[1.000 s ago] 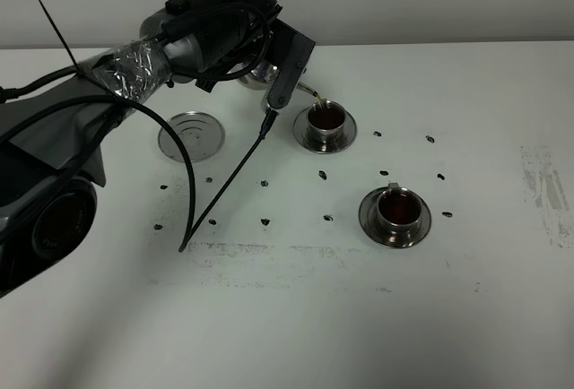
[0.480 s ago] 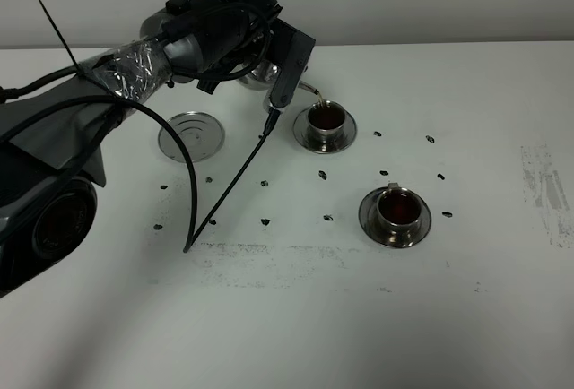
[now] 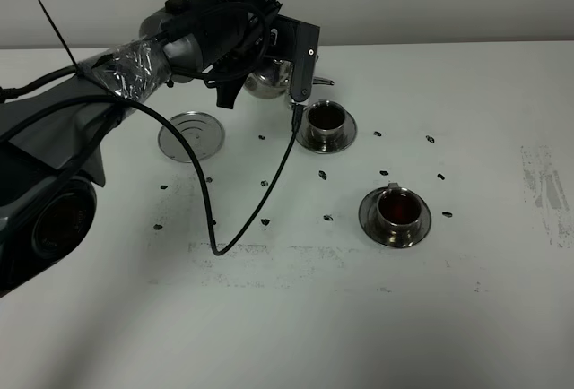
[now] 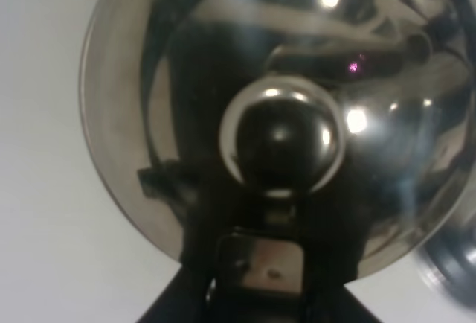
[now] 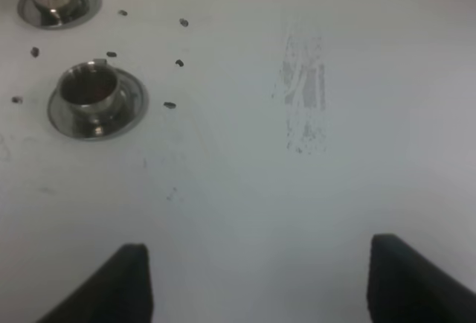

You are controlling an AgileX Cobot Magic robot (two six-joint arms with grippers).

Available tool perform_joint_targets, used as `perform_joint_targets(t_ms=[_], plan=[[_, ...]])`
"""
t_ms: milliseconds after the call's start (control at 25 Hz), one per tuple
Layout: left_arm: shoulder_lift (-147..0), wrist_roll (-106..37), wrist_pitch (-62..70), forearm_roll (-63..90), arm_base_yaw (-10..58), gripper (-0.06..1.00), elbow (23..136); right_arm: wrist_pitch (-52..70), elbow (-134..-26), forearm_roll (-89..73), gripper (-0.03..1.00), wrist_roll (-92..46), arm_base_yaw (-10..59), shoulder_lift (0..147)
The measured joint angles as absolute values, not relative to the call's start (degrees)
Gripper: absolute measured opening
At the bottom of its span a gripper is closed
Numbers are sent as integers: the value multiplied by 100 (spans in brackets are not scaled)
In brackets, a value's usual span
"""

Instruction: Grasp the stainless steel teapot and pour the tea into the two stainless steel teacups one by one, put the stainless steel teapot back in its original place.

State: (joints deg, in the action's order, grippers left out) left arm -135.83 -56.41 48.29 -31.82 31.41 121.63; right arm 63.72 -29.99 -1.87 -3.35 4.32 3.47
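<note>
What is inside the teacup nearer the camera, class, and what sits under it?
The teacup holds reddish-brown tea and stands on a round steel saucer. The cup's bottom is hidden beneath the tea.

Gleaming silver on the teapot (image 3: 269,77), mirroring dark shapes across its lid (image 4: 282,107). Showing reddish-brown tea (image 3: 397,204) inside two shiny steel cups (image 3: 398,209). Displaying concentric rings on the grey steel disc (image 3: 190,134). Lying white with scattered black specks: the table (image 3: 466,317).
</note>
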Motion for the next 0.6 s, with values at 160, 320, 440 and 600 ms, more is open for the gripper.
perform_joint_targets(t_ms=[160,320,440,600], plan=[[-13486,-5029,5068,-2558,3130,18,12163,6372,-2999,-187,59,-335,432,347],[-13332,-4107,5287,-2319,3130,18,12163,6372,-2999,-187,59,-335,432,347],[-13243,-3447,5403,-2313,3119,18,12163,6372,-2999,-187,59,-335,432,347],[-13216,-2794,5678,-2293,3081,18,12163,6372,-2999,-187,59,-335,432,347]])
